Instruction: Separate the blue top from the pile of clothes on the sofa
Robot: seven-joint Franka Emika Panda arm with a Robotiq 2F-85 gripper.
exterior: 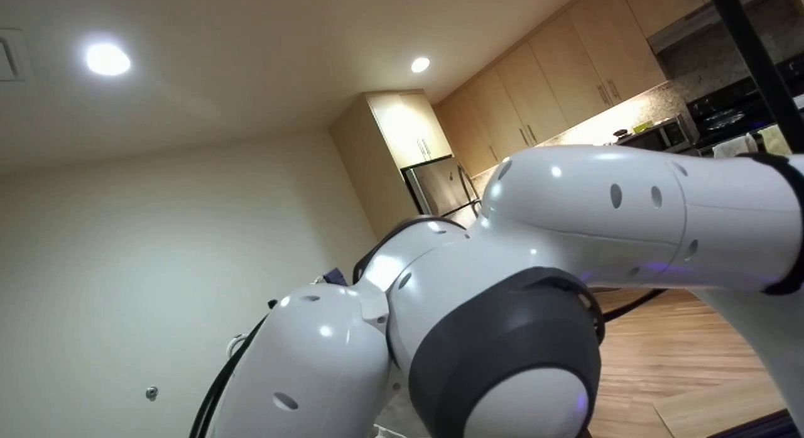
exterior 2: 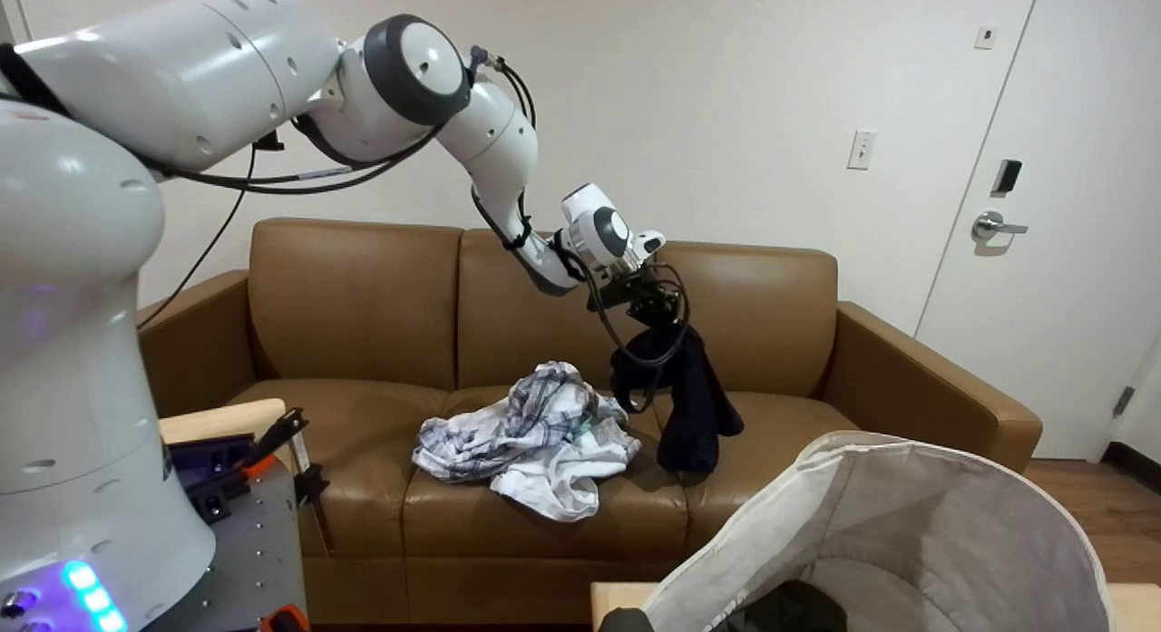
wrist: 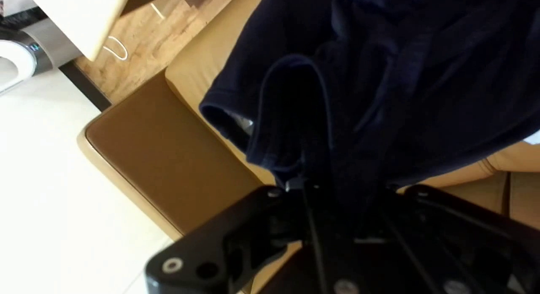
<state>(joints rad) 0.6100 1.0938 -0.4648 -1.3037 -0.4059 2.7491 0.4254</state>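
Observation:
The dark blue top hangs from my gripper over the right part of the brown sofa in an exterior view. Its lower end is close to the seat; I cannot tell whether it touches. In the wrist view the blue top fills the upper right, and its fabric runs down between the fingers of the gripper, which are closed on it. The pile of white and plaid clothes lies on the middle seat, to the left of the top and apart from most of it.
A pale fabric basket with dark cloth inside stands on a wooden table in front of the sofa. The sofa's armrest is at the right, with a wall behind. An exterior view shows mostly the arm itself.

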